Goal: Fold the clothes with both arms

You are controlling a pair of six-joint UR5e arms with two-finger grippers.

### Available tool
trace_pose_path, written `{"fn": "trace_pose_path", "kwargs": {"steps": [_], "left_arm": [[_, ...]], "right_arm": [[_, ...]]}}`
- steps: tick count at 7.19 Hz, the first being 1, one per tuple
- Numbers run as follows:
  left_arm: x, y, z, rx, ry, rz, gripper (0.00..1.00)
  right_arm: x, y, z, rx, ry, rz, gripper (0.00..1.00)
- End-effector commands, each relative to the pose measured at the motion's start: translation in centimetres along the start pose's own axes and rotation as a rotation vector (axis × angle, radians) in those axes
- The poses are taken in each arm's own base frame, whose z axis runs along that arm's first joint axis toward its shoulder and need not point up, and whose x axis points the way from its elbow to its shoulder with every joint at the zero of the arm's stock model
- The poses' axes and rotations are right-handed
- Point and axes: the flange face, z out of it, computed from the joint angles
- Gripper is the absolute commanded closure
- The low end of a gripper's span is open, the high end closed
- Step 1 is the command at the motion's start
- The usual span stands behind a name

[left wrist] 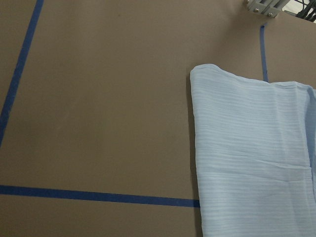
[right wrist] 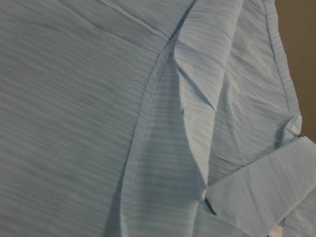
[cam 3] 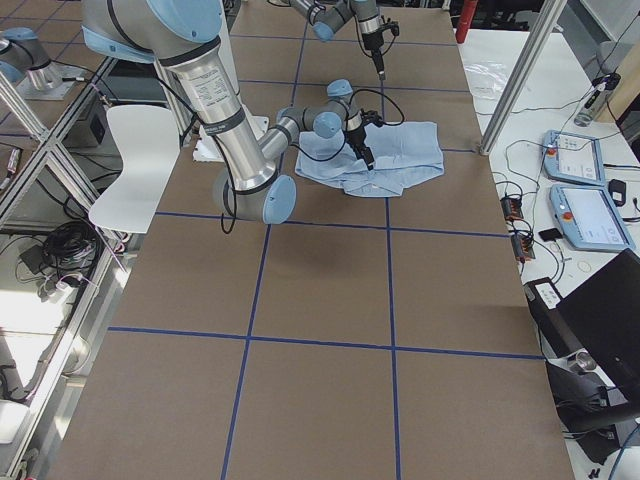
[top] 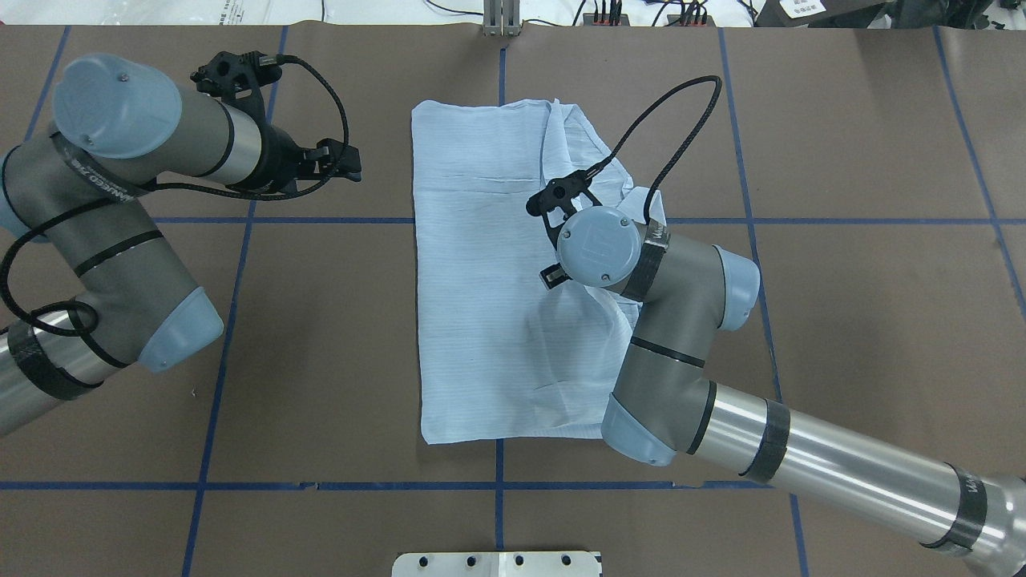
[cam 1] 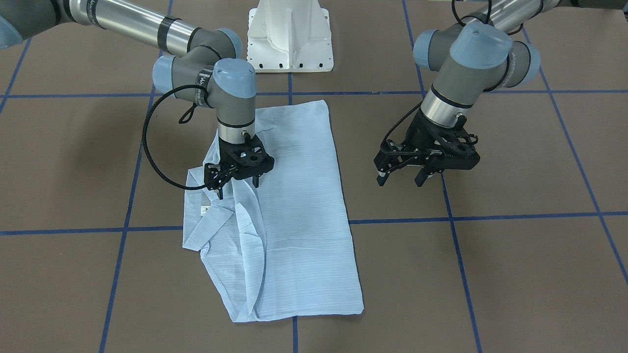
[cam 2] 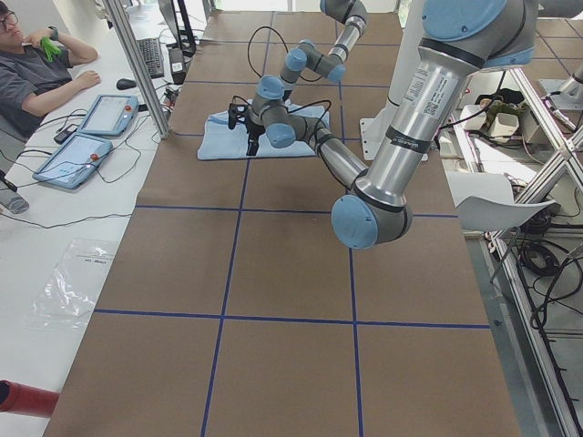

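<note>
Right gripper (cam 1: 238, 191) held open, low over the rumpled collar side of the shirt (cam 1: 299, 206) | left gripper (cam 1: 400, 183) held open over bare table (cam 1: 515, 255), clear of cloth | overhead view: shirt laid mid-table, long axis 12 to 6, lying at 3 o'clock from left gripper | right gripper judged nearer to it

Shows light-blue striped shirt (cam 1: 299, 211) folded long, flat on worktop (cam 1: 515, 274), collar side rumpled. Puts right arm (cam 1: 230, 98) over that rumple, left arm (cam 1: 466, 73) well apart.
</note>
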Motion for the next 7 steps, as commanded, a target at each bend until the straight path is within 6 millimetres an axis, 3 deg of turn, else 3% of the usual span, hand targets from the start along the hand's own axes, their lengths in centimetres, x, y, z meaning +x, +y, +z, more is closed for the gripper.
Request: {"fn": "trace_pose_path", "kwargs": {"steps": [1,3,4,6,7], "left_arm": [[0.1,0.0,0.1,-0.001,-0.001,-0.001,0.0],[0.3,0.0,0.0,0.0,0.003,0.001,0.0],[0.8,-0.1,-0.2,0.001,0.008,-0.001,0.0],[1.7,-0.2,-0.6,0.003,0.022,-0.004,0.0],[1.6,-0.2,-0.6,0.004,0.021,-0.004,0.0]], "right_arm": [[1.2,0.5,0.8,-0.012,0.015,-0.021,0.0],[2.2,1.4,1.7,-0.027,0.023,-0.02,0.0],[3.8,0.6,1.5,-0.02,0.033,-0.037,0.0],[11.7,0.6,3.1,-0.051,0.091,-0.074,0.0],[15.2,-0.2,2.8,-0.069,0.086,-0.072,0.0]]}}
